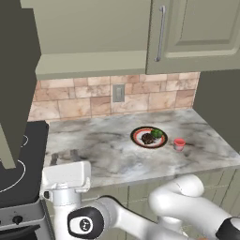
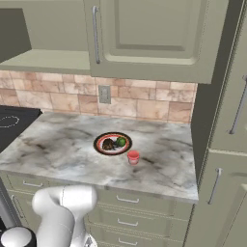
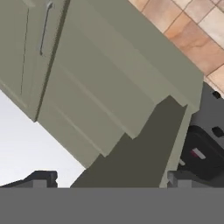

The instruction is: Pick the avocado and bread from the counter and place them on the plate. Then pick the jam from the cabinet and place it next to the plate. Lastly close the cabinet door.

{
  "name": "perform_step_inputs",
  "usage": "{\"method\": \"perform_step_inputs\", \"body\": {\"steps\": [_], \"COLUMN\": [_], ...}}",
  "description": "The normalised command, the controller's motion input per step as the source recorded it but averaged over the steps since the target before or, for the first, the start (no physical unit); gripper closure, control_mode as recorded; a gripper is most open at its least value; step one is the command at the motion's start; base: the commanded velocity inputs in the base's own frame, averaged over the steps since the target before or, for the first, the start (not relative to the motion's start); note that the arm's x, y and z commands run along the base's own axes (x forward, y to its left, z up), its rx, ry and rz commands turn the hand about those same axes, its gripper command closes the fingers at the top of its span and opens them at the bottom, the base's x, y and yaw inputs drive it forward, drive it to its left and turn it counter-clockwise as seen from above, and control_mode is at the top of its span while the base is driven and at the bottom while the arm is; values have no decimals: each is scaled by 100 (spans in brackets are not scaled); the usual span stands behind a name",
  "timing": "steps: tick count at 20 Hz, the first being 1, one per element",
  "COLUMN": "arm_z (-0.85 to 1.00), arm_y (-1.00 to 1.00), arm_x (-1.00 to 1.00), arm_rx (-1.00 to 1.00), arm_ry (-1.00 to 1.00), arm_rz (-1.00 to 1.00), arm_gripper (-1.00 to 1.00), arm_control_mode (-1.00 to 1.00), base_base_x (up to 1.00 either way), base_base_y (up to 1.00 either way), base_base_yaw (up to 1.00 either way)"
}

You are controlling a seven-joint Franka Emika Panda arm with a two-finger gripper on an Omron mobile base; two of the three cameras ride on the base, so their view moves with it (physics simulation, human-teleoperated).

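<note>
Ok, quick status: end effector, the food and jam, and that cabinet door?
End effector open, empty. Avocado and bread on plate, jam beside it. Cabinet door open, nothing blocking.

On the counter (image 2: 62, 144) the plate (image 2: 102, 140) carries the bread (image 2: 109, 144) and avocado (image 2: 120, 142) side by side, the jam (image 2: 133, 157) stands just beside its rim, below a wall cabinet (image 2: 154, 34) with one door open.

**Worktop, plate and jar**

The marbled grey-white worktop (image 1: 103, 150) carries a round red-rimmed plate (image 1: 138, 133) near its middle. A small red jar (image 1: 179, 144) with a paler lid stands on the stone just beside the plate, on the side toward the tall cabinets.
</note>
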Motion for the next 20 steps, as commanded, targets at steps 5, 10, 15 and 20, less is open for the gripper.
{"method": "perform_step_inputs", "body": {"steps": [5,10,15,20], "arm_z": [0,0,3,0], "arm_y": [26,40,45,35], "arm_x": [0,-2,-11,-7], "arm_rx": [-2,-2,-4,-5], "arm_ry": [0,-6,-13,-13], "arm_rz": [18,1,0,3], "arm_gripper": [-100,-100,-100,-100], "arm_control_mode": [-100,-100,-100,-100], "base_base_x": [0,0,0,0], "base_base_y": [0,0,0,0], "base_base_yaw": [0,0,0,0]}}
